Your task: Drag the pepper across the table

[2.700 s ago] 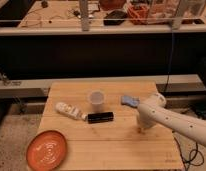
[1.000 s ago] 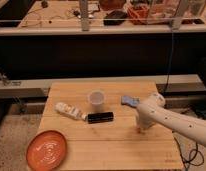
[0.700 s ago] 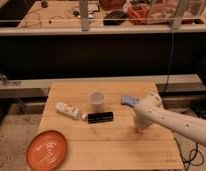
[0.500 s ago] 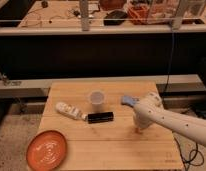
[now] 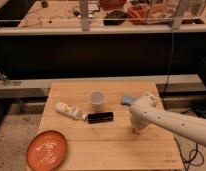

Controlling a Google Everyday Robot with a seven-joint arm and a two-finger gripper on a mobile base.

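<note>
The pepper is mostly hidden from view; only a small orange-red shape shows against the light wooden-plank table (image 5: 111, 147). My white arm reaches in from the right. It bends down to the gripper (image 5: 137, 129), which points at the boards right of the table's middle and is shut. The small orange-red shape shows at its fingertips.
A white cup (image 5: 97, 98) stands near the table's centre, with a black bar-shaped object (image 5: 100, 117) just in front of it. A white bottle (image 5: 70, 110) lies to their left. A round orange plate (image 5: 47, 150) overhangs the front left corner. A small blue item (image 5: 127, 100) lies behind the arm.
The arm's elbow and the gripper have shifted slightly to the left over the tabletop. The cup, bottle, black object and plate have not moved.
</note>
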